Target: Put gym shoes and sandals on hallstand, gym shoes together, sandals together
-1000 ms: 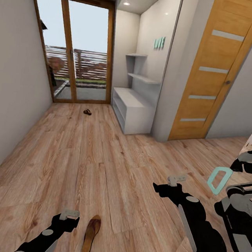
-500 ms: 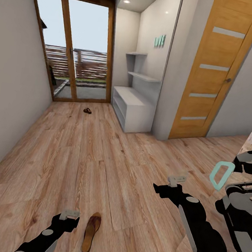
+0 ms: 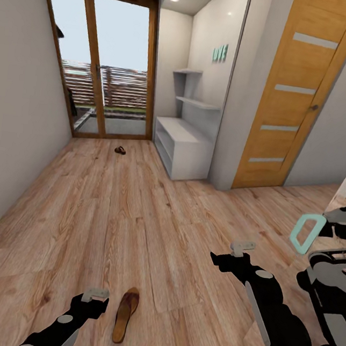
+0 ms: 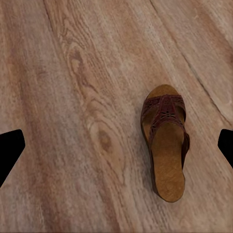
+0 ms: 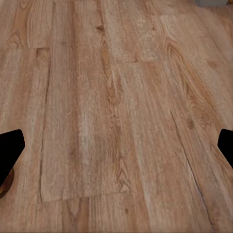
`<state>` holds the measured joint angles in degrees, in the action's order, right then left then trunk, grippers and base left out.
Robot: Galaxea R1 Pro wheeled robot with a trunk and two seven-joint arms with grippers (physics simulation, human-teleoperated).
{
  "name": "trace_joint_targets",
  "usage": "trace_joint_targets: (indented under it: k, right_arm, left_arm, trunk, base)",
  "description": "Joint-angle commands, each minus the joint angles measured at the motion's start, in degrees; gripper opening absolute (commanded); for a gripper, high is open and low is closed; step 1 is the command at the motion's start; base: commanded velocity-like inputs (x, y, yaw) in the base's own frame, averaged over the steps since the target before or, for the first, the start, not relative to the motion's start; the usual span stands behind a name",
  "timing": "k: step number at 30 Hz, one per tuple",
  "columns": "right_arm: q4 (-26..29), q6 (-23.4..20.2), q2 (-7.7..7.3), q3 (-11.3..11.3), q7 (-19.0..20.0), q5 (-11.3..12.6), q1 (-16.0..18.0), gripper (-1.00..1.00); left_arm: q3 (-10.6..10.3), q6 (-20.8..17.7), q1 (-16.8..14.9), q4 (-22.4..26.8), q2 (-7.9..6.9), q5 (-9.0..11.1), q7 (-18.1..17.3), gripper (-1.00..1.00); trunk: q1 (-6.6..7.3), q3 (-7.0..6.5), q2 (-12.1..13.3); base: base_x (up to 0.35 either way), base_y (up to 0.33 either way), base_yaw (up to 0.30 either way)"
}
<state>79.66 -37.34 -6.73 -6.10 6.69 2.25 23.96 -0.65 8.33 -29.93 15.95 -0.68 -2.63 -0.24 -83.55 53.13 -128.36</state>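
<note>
One brown sandal (image 3: 126, 314) lies on the wood plank corridor floor (image 3: 112, 225) close in front of me, toe pointing away. My left gripper (image 3: 96, 294) hangs open just left of it. In the left wrist view the sandal (image 4: 165, 141) lies off to one side of the open left gripper (image 4: 116, 150), nearer one fingertip (image 4: 225, 145). The other sandal (image 3: 120, 150) is far down the corridor near the glass door. The pale hallstand (image 3: 181, 147) stands against the right wall. My right gripper (image 3: 242, 248) is open over bare floor (image 5: 116, 121). The gym shoes are out of view.
A glass patio door (image 3: 97, 61) closes the far end of the corridor. An orange wooden door (image 3: 297, 91) stands right of the hallstand. A grey wall (image 3: 11, 121) runs along the left. A teal-framed part (image 3: 303, 232) shows at the right edge beside my arm.
The whole picture has shifted slightly upward, so the camera has moved. Both arms keep their pose and both grippers stay open. The sandals lie where they were.
</note>
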Motion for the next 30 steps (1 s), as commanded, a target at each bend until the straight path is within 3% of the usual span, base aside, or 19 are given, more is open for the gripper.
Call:
trace_joint_targets:
  k: [1,30]
  right_arm:
    - [0.06,-0.26,-0.04,-0.05,-0.02,0.21,0.04,1.00]
    - [0.06,-0.27,0.04,-0.11,0.04,0.20,0.04,1.00]
  left_arm:
    - [-0.05,0.16,-0.04,-0.04,0.01,-0.28,-0.02,1.00]
    - [0.05,0.28,-0.04,-0.11,0.03,-0.37,0.02,1.00]
  trunk:
    - [-0.21,0.24,-0.44]
    - [-6.58,5.44,-12.07]
  base:
    - [0.000,0.000,0.000]
    - [0.000,0.000,0.000]
